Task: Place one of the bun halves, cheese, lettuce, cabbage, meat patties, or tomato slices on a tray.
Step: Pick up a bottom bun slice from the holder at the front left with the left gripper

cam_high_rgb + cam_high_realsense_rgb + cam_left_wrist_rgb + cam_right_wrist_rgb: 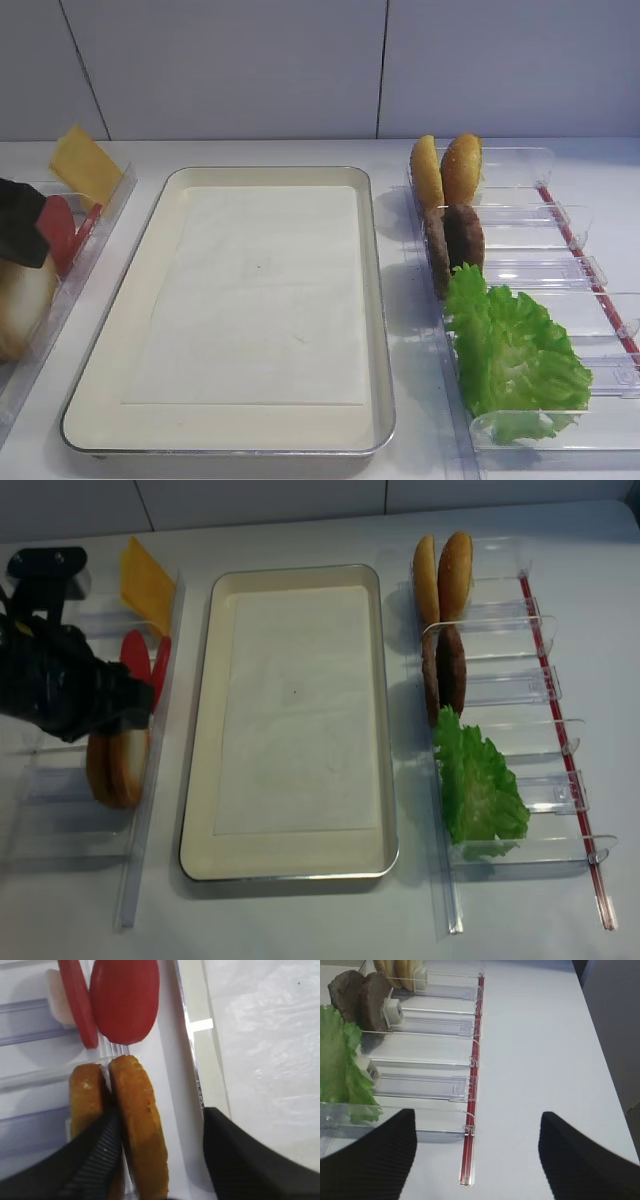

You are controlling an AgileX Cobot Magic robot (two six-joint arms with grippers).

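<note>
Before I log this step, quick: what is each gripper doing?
Left gripper: open, fingers either side of a bun half, not yet closed on it.
Right gripper: open, holding nothing.

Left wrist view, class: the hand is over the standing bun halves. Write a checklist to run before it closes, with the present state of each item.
1. Left hand open: ok.
2. One of the bun halves sits between its fingers: ok, the one nearer the tray.
3. Second bun half stays outside the grip: ok; a finger is wedged between the two.
4. Tomato slices away from the fingers: ok.
5. Tray liner bare, ready for a drop: ok.
6. Right hand away from the tray, open: ok.
</note>
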